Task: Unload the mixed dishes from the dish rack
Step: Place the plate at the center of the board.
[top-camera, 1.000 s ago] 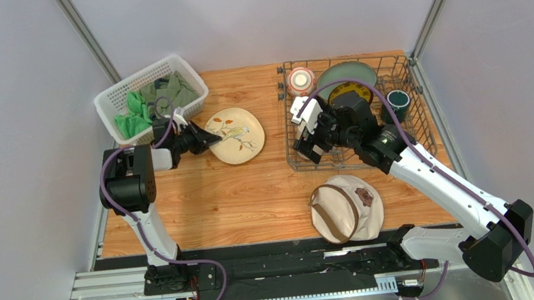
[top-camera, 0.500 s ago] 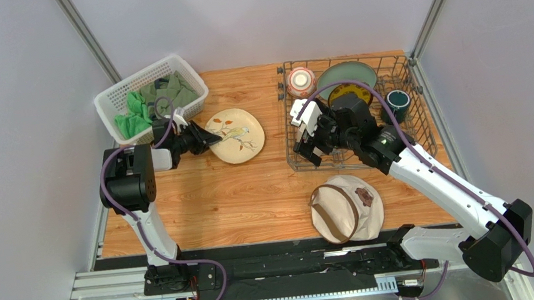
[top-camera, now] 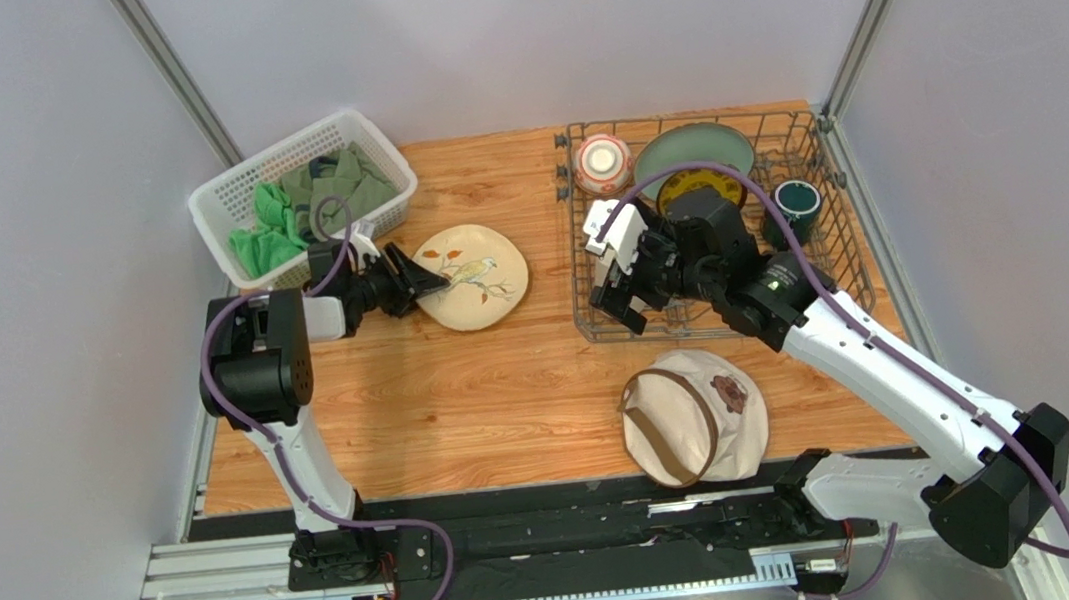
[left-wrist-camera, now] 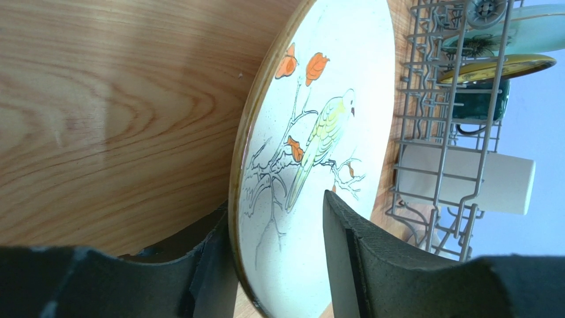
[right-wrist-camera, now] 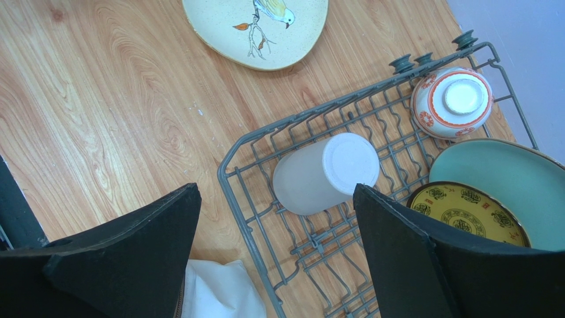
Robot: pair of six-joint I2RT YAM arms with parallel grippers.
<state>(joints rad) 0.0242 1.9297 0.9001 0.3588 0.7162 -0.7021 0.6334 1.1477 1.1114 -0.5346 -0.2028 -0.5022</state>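
The cream plate with the bird drawing [top-camera: 475,277] lies on the table left of the dish rack [top-camera: 829,285]. My left gripper [top-camera: 411,278] is open, its fingers [left-wrist-camera: 341,245] straddling the plate's left rim [left-wrist-camera: 312,132], one below and one above with a gap. My right gripper [top-camera: 611,279] is open wide over the rack's left side, above the beige tumbler [right-wrist-camera: 325,173], which stands upside down. The patterned bowl [top-camera: 604,161], pale green plate [top-camera: 692,154], yellow-patterned plate [top-camera: 702,191] and dark green mug [top-camera: 796,201] are in the rack.
A white lattice basket [top-camera: 303,191] with green cloths stands at the back left, behind my left gripper. A beige hat with a brown strap [top-camera: 693,415] lies in front of the rack, under my right arm. Grey walls close in both sides.
My right gripper has drifted slightly farther over the rack. The cream plate looks slightly shifted or tipped at the left gripper's end. My left gripper has opened; the right one keeps the same opening.
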